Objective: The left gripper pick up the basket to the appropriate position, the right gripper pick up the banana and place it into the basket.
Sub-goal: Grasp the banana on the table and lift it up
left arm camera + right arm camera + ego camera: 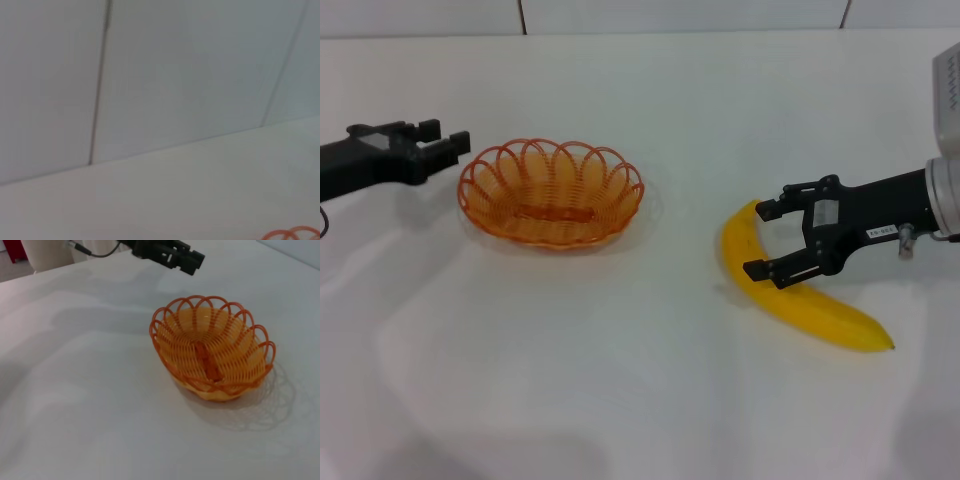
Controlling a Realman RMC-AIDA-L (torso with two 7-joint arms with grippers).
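Note:
The orange wire basket [492, 196] stands empty on the white table, left of centre. It also shows in the right wrist view [165, 347], and a bit of its rim shows in the left wrist view [292, 233]. My left gripper [452, 139] is open just left of the basket's rim, level with it and not touching; it shows farther off in the right wrist view [192, 260]. The yellow banana [810, 303] lies on the table at the right. My right gripper [761, 240] is open, its fingers above the banana's upper part.
The white table [620, 380] spreads around both things. A pale wall with vertical seams [97, 85] stands behind the table's far edge. Part of the robot's silver-white right wrist [948, 190] is at the far right.

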